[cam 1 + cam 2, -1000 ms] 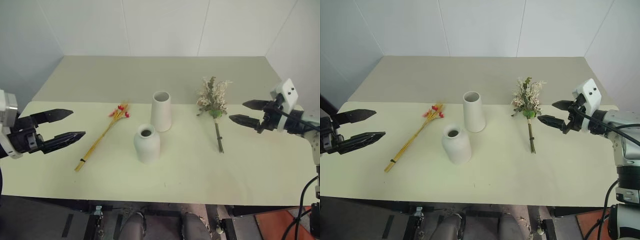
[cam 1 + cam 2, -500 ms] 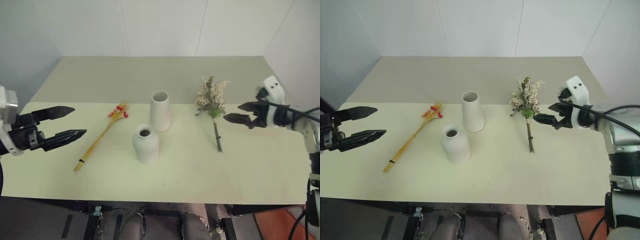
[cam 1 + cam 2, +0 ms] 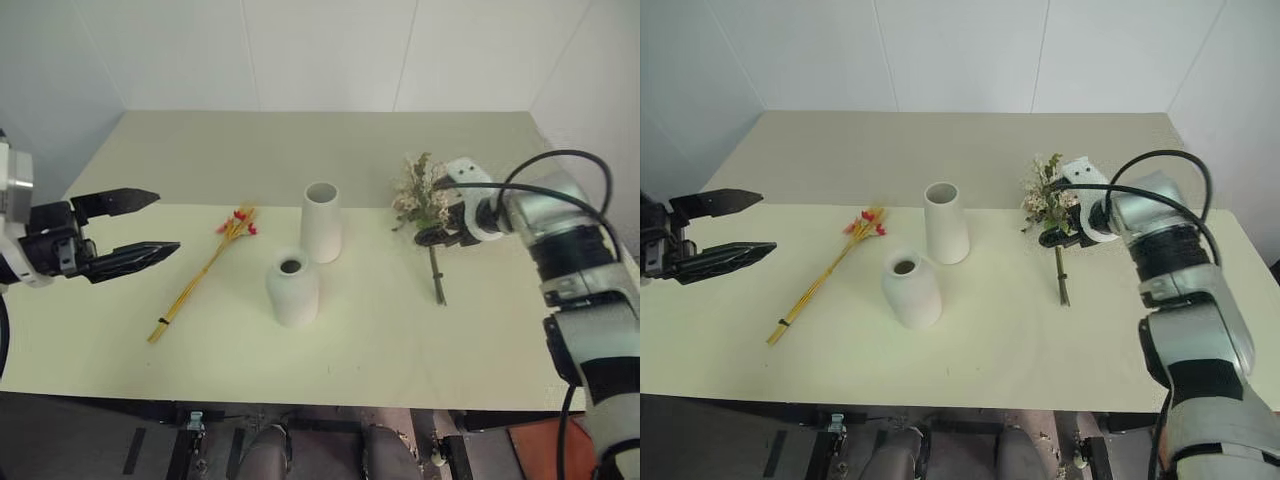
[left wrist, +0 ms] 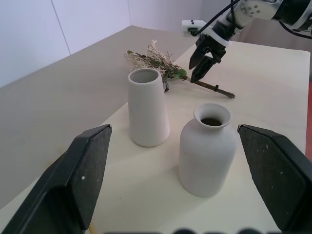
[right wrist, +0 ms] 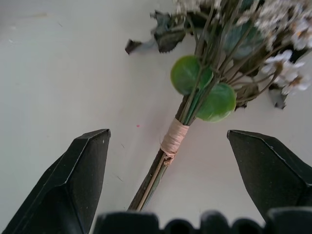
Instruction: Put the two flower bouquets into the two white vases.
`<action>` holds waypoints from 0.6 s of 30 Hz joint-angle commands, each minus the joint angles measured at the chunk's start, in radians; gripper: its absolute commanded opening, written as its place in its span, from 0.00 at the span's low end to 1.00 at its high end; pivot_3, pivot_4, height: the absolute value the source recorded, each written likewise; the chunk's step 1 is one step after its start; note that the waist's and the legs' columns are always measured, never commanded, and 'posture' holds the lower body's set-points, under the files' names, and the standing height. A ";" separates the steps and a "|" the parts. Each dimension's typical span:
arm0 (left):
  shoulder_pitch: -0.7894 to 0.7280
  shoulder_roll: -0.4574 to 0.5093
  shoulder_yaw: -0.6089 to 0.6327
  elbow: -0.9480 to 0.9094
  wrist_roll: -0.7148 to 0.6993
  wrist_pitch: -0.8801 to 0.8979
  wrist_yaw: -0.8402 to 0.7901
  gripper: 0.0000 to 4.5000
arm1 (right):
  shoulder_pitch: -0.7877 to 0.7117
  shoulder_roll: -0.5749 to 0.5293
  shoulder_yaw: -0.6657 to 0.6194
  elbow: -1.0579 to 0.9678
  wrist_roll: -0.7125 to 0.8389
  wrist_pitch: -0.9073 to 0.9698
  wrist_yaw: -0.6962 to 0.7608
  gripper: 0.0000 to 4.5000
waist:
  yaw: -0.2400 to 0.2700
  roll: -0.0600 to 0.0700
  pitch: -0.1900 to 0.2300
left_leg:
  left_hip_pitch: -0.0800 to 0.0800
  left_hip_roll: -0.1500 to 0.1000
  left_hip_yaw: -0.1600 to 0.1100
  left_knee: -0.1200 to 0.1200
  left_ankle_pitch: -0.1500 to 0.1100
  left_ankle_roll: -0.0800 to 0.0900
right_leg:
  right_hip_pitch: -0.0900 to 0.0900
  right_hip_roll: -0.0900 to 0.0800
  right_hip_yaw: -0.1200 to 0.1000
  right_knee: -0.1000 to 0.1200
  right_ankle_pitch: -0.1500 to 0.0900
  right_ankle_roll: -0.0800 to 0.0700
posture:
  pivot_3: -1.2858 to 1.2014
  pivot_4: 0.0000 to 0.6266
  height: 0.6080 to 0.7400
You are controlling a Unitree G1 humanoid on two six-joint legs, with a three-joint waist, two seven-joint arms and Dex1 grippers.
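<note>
We see the right gripper (image 3: 1058, 236) spread wide, tilted down over the bushy bouquet (image 3: 1050, 200), its fingers straddling the wrapped stems without touching them. That bouquet lies flat on the table (image 3: 990, 350), right of the tall vase (image 3: 946, 223). The left gripper (image 3: 140, 225) hangs spread and empty, near the thin yellow bundle (image 3: 205, 270), which lies left of the round vase (image 3: 292, 287).

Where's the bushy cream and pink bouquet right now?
The bushy bouquet of cream, pink and green dried flowers lies flat on the table, right of the taller tapered white vase, with the open right pincer poised over its tied stems.
</note>
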 commanded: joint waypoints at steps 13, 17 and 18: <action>-0.005 0.018 0.013 0.014 0.010 -0.025 -0.007 1.00 | -0.054 0.030 -0.041 0.088 -0.084 -0.112 0.038 0.10 | -0.017 0.000 0.000 | 0.000 0.000 0.000 0.000 0.000 0.000 | 0.000 0.000 0.000 0.001 0.000 0.000 | 0.52 0.24 1.00; -0.010 0.018 0.008 0.020 0.015 -0.027 -0.010 1.00 | -0.059 0.028 -0.085 0.080 -0.072 -0.091 0.023 0.05 | -0.021 0.000 0.000 | 0.000 0.000 0.000 0.000 0.000 0.000 | -0.001 0.001 0.000 0.001 0.000 0.000 | 0.52 0.24 1.00; -0.011 0.017 0.008 0.021 0.016 -0.027 -0.011 1.00 | -0.065 0.027 -0.107 0.080 -0.065 -0.081 0.014 0.05 | -0.021 0.000 0.000 | 0.000 0.000 0.000 0.000 0.000 0.000 | -0.001 0.001 0.000 0.001 0.000 0.000 | 0.52 0.24 1.00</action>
